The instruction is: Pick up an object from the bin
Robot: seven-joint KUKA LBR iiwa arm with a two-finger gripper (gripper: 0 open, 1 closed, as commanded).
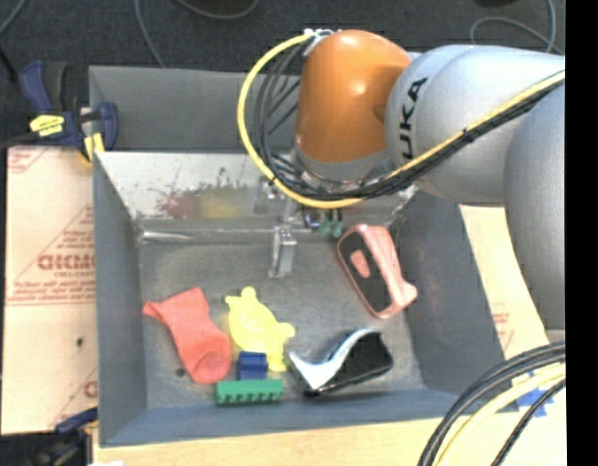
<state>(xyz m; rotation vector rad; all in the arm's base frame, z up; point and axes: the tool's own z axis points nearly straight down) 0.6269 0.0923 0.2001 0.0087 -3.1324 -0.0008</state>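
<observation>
My gripper (pixel 283 251) hangs below the orange wrist cover over the bin's back middle, above bare floor. Just to its right lies a pink object with a black oval face (pixel 377 271), slanting towards the right wall. A yellow rubber toy (pixel 256 325) rests in front of the gripper, nearer the front wall. Left of the toy is a salmon-red soft piece (pixel 192 334), folded like a sock. I see nothing held in the gripper.
Along the front wall sit a small blue block (pixel 251 364), a green toothed bar (pixel 249 391) and a black-and-white curved object (pixel 344 362). The arm and its yellow cable loop cover the bin's back right.
</observation>
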